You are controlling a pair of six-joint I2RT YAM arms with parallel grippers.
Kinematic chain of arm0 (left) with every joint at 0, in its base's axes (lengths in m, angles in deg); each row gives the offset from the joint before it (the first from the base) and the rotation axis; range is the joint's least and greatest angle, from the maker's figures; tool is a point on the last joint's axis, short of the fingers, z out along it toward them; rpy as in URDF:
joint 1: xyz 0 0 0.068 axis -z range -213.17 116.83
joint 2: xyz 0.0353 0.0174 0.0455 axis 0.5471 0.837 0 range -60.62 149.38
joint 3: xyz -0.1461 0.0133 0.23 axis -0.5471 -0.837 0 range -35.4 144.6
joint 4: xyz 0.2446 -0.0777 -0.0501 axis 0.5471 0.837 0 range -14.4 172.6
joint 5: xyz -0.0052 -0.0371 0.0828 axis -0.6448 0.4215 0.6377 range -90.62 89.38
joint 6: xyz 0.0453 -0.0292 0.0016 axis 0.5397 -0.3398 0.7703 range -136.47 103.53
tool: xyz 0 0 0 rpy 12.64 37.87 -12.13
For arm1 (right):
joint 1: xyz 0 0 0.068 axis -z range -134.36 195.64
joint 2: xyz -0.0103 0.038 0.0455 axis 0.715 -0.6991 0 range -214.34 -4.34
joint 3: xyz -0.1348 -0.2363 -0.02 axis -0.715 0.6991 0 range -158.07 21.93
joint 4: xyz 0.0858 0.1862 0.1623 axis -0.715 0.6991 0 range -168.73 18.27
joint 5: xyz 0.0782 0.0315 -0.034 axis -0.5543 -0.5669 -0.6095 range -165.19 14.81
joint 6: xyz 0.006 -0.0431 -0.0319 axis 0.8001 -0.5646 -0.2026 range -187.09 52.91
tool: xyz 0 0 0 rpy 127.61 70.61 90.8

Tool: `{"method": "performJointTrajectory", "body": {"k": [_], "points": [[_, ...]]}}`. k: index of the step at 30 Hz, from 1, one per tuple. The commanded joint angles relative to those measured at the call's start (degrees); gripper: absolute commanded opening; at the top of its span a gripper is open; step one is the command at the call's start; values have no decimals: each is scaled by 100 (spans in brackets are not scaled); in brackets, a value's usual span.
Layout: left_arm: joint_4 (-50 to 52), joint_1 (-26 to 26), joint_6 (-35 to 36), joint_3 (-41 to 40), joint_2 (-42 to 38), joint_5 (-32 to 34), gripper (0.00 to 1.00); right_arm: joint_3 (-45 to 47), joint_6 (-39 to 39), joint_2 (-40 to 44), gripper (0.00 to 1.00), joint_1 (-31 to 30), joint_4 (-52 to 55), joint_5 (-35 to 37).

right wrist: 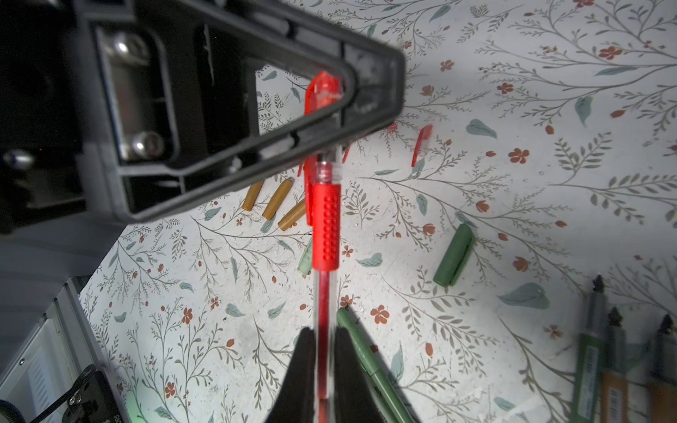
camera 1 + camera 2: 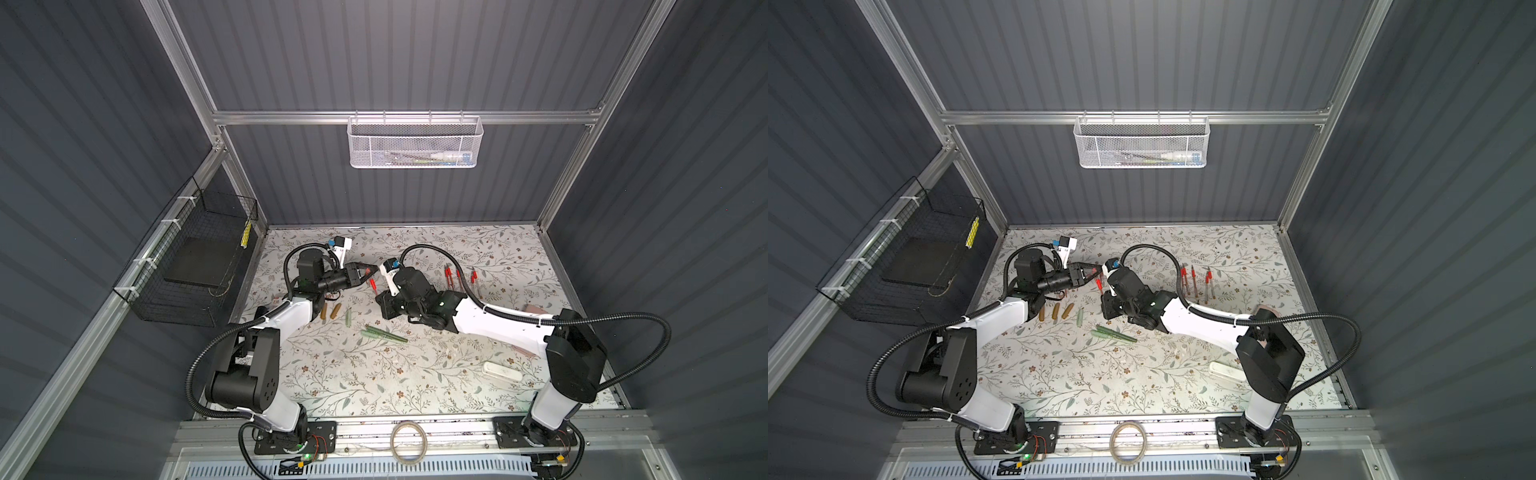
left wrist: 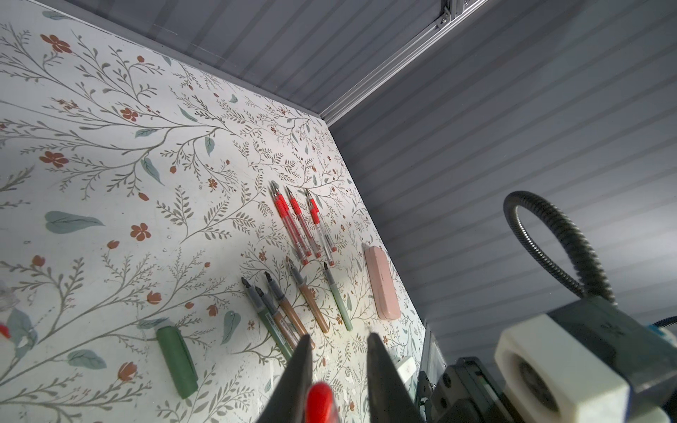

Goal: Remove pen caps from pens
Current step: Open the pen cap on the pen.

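Observation:
My right gripper (image 1: pixel 324 331) is shut on the clear barrel of a red pen (image 1: pixel 326 219), held above the table in both top views (image 2: pixel 373 283) (image 2: pixel 1099 284). Its red cap (image 1: pixel 322 89) lies between the narrowed jaws of my left gripper (image 3: pixel 339 338) (image 2: pixel 372 272). In the left wrist view the cap (image 3: pixel 319 399) rests against one finger, and a slit shows on its other side. Five uncapped red pens (image 3: pixel 296 227) and several uncapped markers (image 3: pixel 278 315) lie in rows. Green pens (image 2: pixel 382 334) lie mid-table.
Brown caps (image 1: pixel 273 201), a green cap (image 1: pixel 454 254) and a loose red cap (image 1: pixel 421 144) lie on the floral table. A pink case (image 3: pixel 381 282) and a white case (image 2: pixel 503 371) sit to the right. A black wire basket (image 2: pixel 191 266) hangs on the left wall.

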Motion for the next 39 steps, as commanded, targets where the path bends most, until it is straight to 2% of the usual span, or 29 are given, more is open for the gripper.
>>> {"method": "performJointTrajectory", "body": {"k": [1,3,7,9,15,18,21,24,30,31,32,36,39], "points": [[124,36,131,-71,-124,6,27,-200,-42,-4,0,-21,82,-9],[111,40,92,-92,-125,7,21,-175,-68,28,0,-25,35,67],[135,36,132,-93,-177,73,0,-253,-89,-38,4,-25,123,-4],[243,36,134,-57,-204,74,0,-226,-79,-18,7,-25,88,-32],[229,27,100,-44,-229,106,0,-320,-108,-156,7,-24,137,-125],[206,36,0,-50,-217,82,0,-346,-177,-233,20,-12,68,-80],[108,36,-31,-92,-214,84,0,-631,-298,-436,26,10,295,-112],[198,36,-36,-52,-252,58,0,-755,-404,-522,25,34,356,-95],[307,27,28,-35,-282,91,0,-822,-388,-627,6,116,390,-171],[327,27,23,-26,-283,82,1,-764,-387,-597,4,116,341,-161],[311,27,6,-26,-283,84,10,-690,-387,-562,3,116,271,-139],[325,27,35,18,-249,100,31,-667,-353,-582,0,125,331,-193],[351,27,27,44,-240,92,32,-586,-316,-542,0,124,283,-245]]}}
